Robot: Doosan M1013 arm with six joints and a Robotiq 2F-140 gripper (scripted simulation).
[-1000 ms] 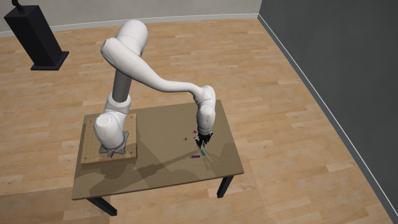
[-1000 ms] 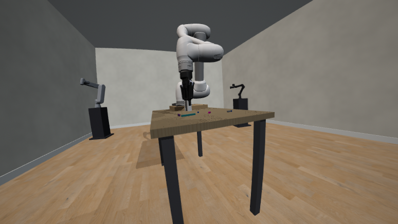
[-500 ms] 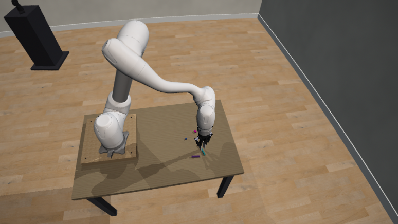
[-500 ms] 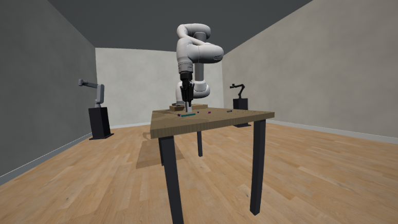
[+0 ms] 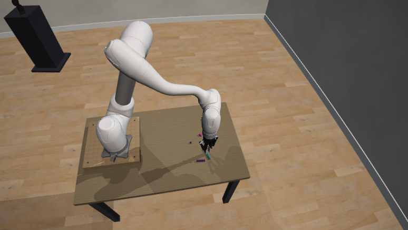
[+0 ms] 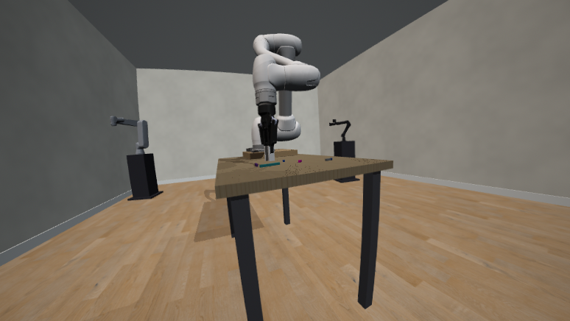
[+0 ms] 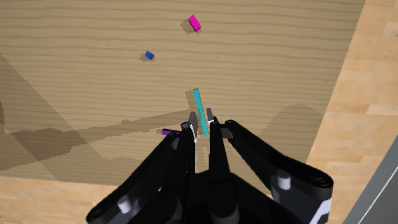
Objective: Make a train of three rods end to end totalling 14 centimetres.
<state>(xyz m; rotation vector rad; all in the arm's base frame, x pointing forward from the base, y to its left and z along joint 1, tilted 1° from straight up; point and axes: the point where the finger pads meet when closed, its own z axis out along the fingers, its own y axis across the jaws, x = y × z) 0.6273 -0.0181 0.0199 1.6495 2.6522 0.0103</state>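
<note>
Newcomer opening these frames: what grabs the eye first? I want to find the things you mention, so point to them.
The big white arm (image 5: 154, 77) (image 6: 285, 77), arching over the wooden table (image 5: 168, 125) (image 6: 303, 175) to its far end from the base. Next, the bright turquoise rod (image 5: 208, 156) (image 6: 269, 164) (image 7: 199, 105) under the black gripper (image 5: 207, 150) (image 6: 269, 156) (image 7: 202, 116), then the small magenta rod (image 5: 200, 135) (image 6: 300, 160) (image 7: 194, 23) off to one side.

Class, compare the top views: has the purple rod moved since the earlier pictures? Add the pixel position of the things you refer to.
No. The purple rod (image 5: 200, 160) (image 6: 255, 164) (image 7: 166, 132) shows no visible shift against the table's (image 5: 168, 122) near edge.
</note>
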